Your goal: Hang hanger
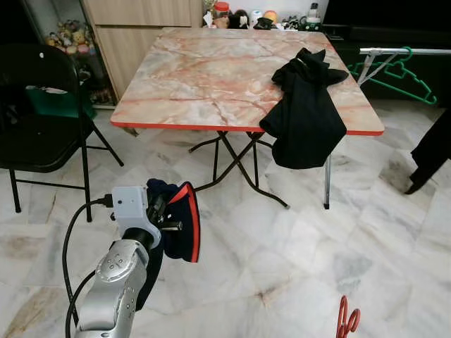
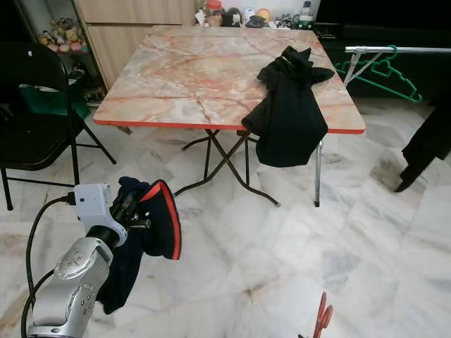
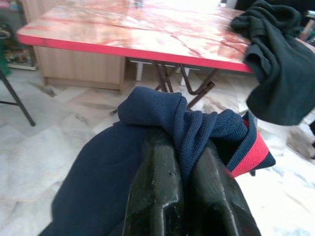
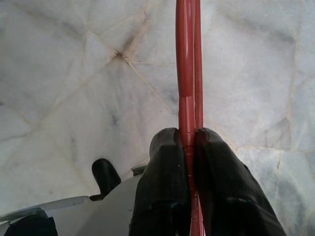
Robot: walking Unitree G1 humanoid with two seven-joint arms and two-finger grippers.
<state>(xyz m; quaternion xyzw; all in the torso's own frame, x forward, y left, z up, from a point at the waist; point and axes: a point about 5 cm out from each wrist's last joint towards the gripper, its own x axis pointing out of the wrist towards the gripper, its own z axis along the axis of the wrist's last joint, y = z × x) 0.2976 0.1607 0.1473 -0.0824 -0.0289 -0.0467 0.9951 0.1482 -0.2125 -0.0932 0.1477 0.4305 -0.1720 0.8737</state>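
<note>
Carrying a navy garment [image 3: 147, 147] clenched in our left pincer [image 3: 184, 162] and a red hanger [image 4: 186, 73] pinched thinly in our right pincer [image 4: 187, 142], we risk the hanger twisting loose beneath it.

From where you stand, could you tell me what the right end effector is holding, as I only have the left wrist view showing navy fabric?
Observer: The right end effector is shut on a red hanger, held low over the marble floor.
Operator: Thank you. Is there a rail to hang it on?
Observer: Yes, a metal rack stands past the table's right side, with a green hanger on it.
Operator: And the navy garment in my view?
Observer: The left end effector holds that navy garment up off the floor, short of the table.
</note>
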